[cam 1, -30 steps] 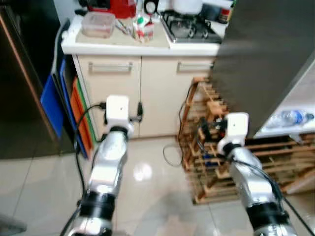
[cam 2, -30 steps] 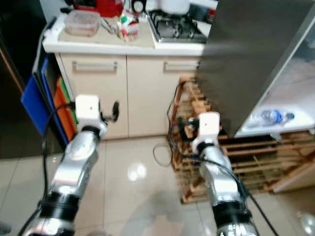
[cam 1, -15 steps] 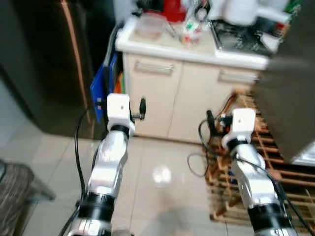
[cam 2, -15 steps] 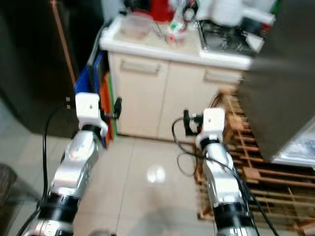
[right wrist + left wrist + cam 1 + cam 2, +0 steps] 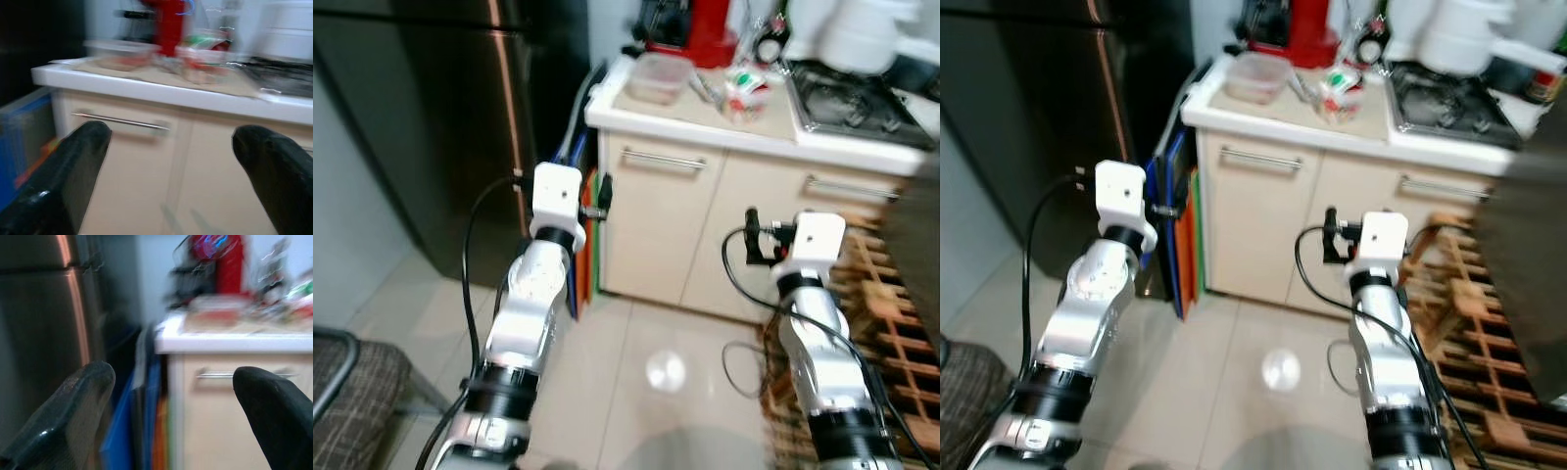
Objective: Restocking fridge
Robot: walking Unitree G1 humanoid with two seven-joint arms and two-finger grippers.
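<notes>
The dark fridge (image 5: 440, 117) stands closed just beyond the left pincer (image 5: 176, 396), toward its outer side. Ahead of the right pincer (image 5: 171, 161), the cream cabinet (image 5: 705, 225) carries a countertop (image 5: 705, 103) with a clear container (image 5: 656, 78) and a red appliance (image 5: 710, 29). Both pincers hang empty in the air, fingers apart.

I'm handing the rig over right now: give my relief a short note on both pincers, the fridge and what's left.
Left pincer: open, empty, raised toward the gap beside the cabinet.
Right pincer: open, empty, facing the cabinet drawer handle.
Dark fridge stands on the robot's left, door shut.
Clear container and other items sit on the counter.
Done: nothing visibly stocked.
Left: pick items, open the fridge, load them.
</notes>
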